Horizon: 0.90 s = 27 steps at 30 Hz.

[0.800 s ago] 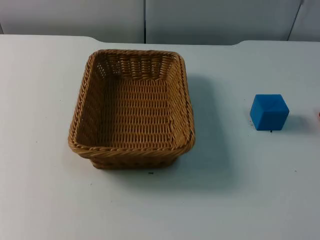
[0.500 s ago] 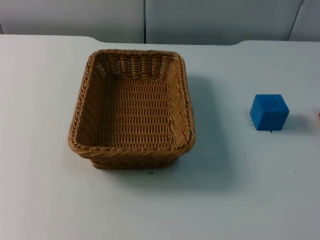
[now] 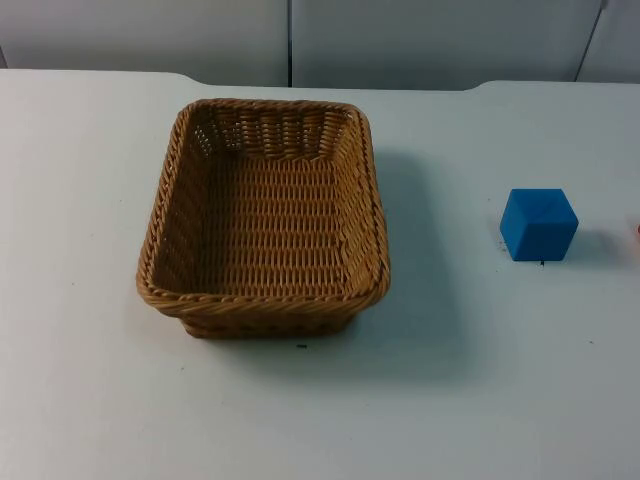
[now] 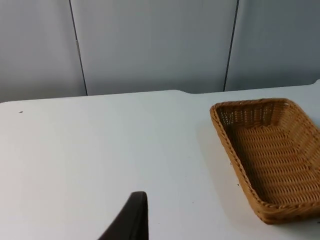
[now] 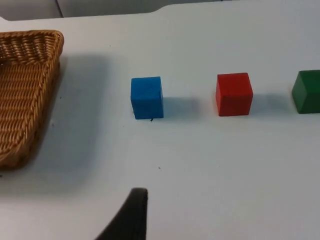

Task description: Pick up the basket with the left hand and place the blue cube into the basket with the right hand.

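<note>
A woven brown basket point(image 3: 165, 215) stands empty on the white table, left of the middle. The blue cube point(image 3: 539, 224) rests on the table well to the basket's right, apart from it. My left gripper point(image 4: 137, 220) hangs over bare table, some way off from the basket point(image 4: 227, 145). My right gripper point(image 5: 136, 217) hovers above the table a short distance back from the blue cube point(image 5: 147, 97), with the basket's side point(image 5: 25, 90) off to one side. Both arms wait, and neither gripper touches anything.
A red cube point(image 5: 234, 93) and a green cube point(image 5: 307, 91) stand in a row beyond the blue one, each with a gap between. The grey partition wall point(image 3: 420, 40) closes the table's far edge. Bare table lies around the basket.
</note>
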Tool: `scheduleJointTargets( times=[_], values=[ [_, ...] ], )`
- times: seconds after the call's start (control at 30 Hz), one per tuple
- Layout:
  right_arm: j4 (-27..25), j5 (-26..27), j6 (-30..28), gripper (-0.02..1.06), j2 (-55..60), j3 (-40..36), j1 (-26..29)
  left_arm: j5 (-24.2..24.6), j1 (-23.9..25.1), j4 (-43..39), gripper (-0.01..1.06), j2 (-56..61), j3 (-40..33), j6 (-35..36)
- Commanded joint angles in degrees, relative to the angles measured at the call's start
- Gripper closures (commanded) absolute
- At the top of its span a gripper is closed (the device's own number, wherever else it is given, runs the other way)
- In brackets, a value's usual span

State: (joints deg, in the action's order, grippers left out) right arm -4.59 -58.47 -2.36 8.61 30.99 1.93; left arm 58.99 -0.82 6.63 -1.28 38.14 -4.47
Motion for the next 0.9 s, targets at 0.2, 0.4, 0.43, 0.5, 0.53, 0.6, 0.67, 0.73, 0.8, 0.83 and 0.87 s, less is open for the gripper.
scheduleJointTargets(
  times=[0.2, 0.4, 0.43, 0.5, 0.53, 0.6, 0.67, 0.73, 0.8, 0.83, 0.87],
  values=[
    [0.1, 4.5, -1.2, 0.0, 1.6, 4.3, 0.3, -1.1, -0.1, 0.6, 0.0, -7.7, 4.0, -0.3],
    [0.2, 5.4, -2.3, 0.0, 1.6, 7.3, 0.3, -3.7, -0.1, 2.2, 0.0, -11.7, 4.0, -0.3],
    [0.2, 5.6, -2.3, 0.0, 1.6, 7.7, 0.3, -4.1, -0.1, 2.5, 0.0, -12.3, 4.0, -0.3],
    [0.2, 5.7, -2.3, 0.0, 1.6, 8.1, 0.3, -4.5, -0.1, 2.8, 0.0, -13.0, 4.0, -0.3],
    [0.2, 6.1, -2.3, 0.0, 1.6, 8.4, 0.3, -4.7, -0.1, 3.2, 0.0, -13.6, 4.0, -0.3],
    [0.2, 7.4, -2.6, 0.0, 1.6, 8.6, 0.3, -5.5, -0.1, 3.7, 0.0, -15.2, 4.0, -0.3],
    [0.2, 8.5, -2.6, 0.0, 2.4, 8.6, 0.3, -6.6, -0.1, 4.0, 0.0, -17.0, 4.0, -0.3],
    [0.2, 8.5, -2.6, 0.0, 3.0, 8.6, 0.3, -6.8, -0.1, 4.4, 0.0, -17.8, 4.0, -0.3],
    [0.0, 8.6, -2.6, 0.0, 5.0, 8.6, 0.3, -7.3, -0.1, 5.8, 0.0, -19.8, 4.0, -1.6],
    [-0.1, 8.6, -2.6, 0.0, 6.1, 8.6, 0.3, -7.8, -0.1, 6.2, 0.0, -21.0, 4.0, -1.9],
    [-0.1, 8.6, -2.6, 0.0, 6.1, 8.6, 0.3, -7.8, -0.1, 6.2, 0.0, -21.0, 4.0, -1.9]
  ],
)
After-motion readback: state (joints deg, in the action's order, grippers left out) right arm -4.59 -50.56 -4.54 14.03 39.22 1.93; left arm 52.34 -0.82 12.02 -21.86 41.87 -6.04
